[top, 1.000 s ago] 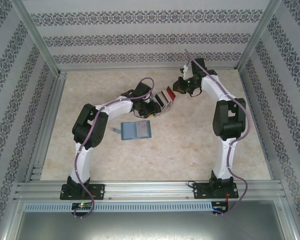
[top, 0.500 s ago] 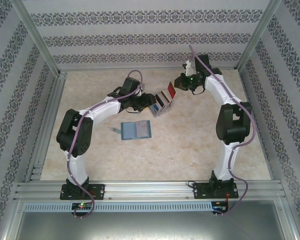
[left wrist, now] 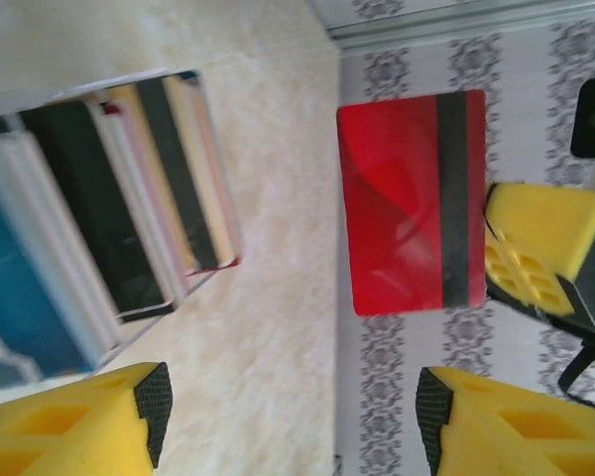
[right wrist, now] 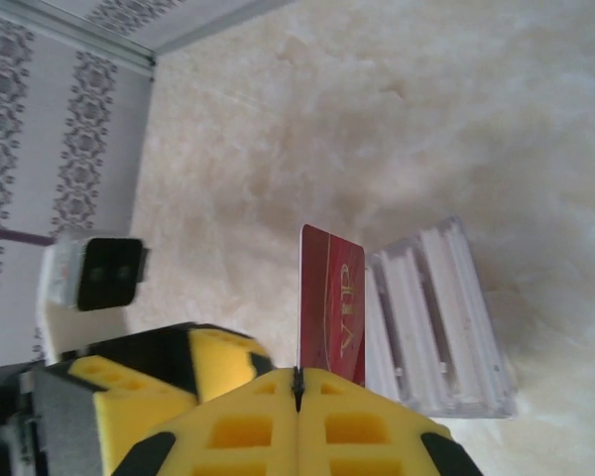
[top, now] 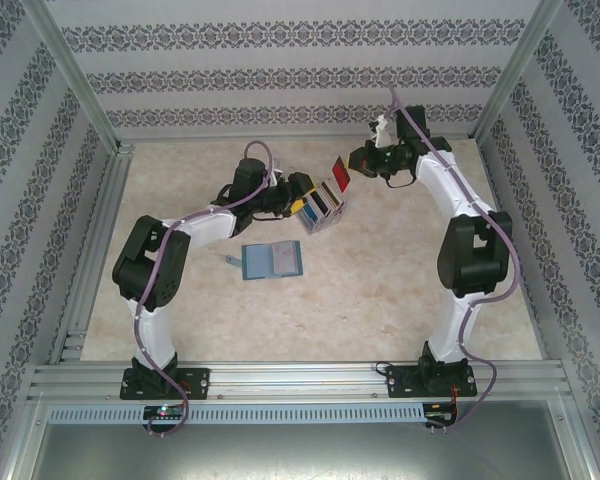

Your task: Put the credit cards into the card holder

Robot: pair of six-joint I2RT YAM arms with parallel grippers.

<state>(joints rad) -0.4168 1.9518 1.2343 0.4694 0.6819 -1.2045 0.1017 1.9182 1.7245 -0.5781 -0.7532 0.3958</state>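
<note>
The right gripper [right wrist: 297, 382] is clenched on a red card [right wrist: 329, 307], held near the clear card holder [top: 325, 212] without touching it. The left gripper [left wrist: 293, 407] stands released beside the holder, where other credit cards [left wrist: 79, 208] seem slotted.

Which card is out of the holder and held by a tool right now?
The red card with the dark stripe, pinched by its edge in the shut right tool near the clear holder. The black card and blue card stand in its slots.
</note>
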